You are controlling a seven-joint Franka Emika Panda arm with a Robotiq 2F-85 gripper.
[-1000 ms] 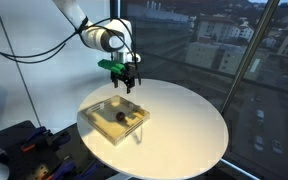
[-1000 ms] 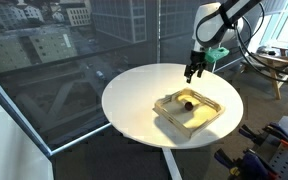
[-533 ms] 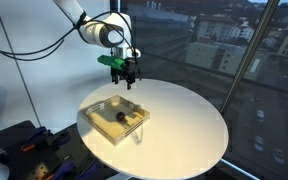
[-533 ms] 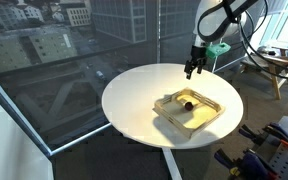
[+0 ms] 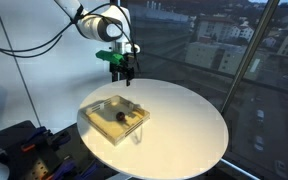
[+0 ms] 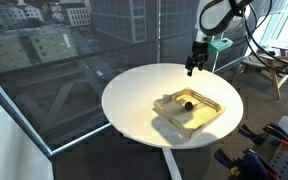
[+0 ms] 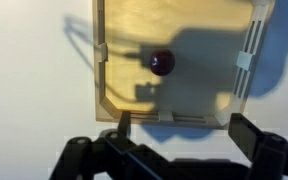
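Wrist view, white table (image 7: 34,60), city windows (image 5: 234,45) in an exterior view, dark ball (image 7: 162,63) in tray (image 7: 97,70) below your wide, empty claw (image 7: 184,128).

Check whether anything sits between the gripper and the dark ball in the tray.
Nothing visible does. The open gripper hangs above and beside the tray; the ball lies inside it, uncovered.

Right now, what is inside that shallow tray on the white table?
One small dark round thing, maybe a ball or fruit, lies on the tray floor. The tray is open on top, so nothing covers it; only shadows cross the floor.
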